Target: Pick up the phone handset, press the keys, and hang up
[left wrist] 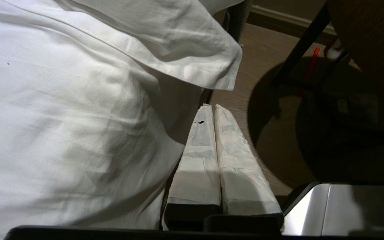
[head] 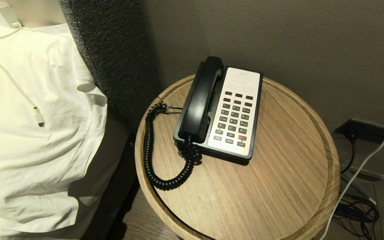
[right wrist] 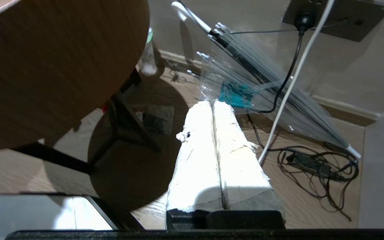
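Resting on its cradle, phone handset point(head: 201, 100), both tools point(left wrist: 214, 110) point(right wrist: 211, 106) closed, empty, down below the table point(head: 278, 186).

My right gripper point(right wrist: 213, 104) points down at the wood floor point(right wrist: 78, 160), its 2 white-wrapped fingers point(right wrist: 198, 160) pressed together with nothing between them. The round wooden table point(right wrist: 55, 63) fills the 10 o'clock area, its dark legs point(right wrist: 125, 130) beneath it. A clear folded umbrella point(right wrist: 262, 90) lies from 12 to 3 o'clock. A black wall socket point(right wrist: 338, 16) sits at 1 o'clock, with a white cable point(right wrist: 295, 83) running past it. Tangled black cords point(right wrist: 315, 163) lie at 3 o'clock.
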You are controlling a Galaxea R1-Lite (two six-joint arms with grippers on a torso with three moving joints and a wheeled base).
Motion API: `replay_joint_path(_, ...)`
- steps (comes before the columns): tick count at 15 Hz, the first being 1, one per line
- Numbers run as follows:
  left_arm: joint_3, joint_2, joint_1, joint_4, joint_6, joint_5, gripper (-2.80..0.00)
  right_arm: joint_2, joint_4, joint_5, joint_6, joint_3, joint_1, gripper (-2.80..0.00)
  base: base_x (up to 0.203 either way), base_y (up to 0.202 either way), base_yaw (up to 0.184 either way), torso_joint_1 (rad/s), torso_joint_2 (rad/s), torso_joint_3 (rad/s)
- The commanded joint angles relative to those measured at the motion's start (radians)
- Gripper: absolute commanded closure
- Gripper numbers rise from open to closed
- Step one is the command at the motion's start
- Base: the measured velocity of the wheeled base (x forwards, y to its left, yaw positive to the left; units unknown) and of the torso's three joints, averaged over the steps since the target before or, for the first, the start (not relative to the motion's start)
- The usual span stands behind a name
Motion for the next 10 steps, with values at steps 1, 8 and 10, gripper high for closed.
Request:
replay_joint_path(1, -0.005, 0.002, 0.000, 0.006, 0.015, -0.003, 0.00, 0.000, -0.001, 0.001, -0.004, 0.004, 0.000, 0.00, 0.000, 0.000, 0.000, 0.000, 0.00, 0.000)
replay_joint_path(8, 0.001, 0.002, 0.000, -0.011, 0.014, -0.007, 0.00, -0.002, -0.004, -0.004, 0.006, 0.004, 0.000, 0.00, 0.000, 0.000, 0.000, 0.000, 0.00, 0.000)
replay_joint_path(10, 0.001, 0.002, 0.000, -0.010, 0.017, -0.007, 0.00, -0.002, -0.004, -0.004, 0.006, 0.004, 0.000, 0.00, 0.000, 0.000, 0.000, 0.000, 0.00, 0.000)
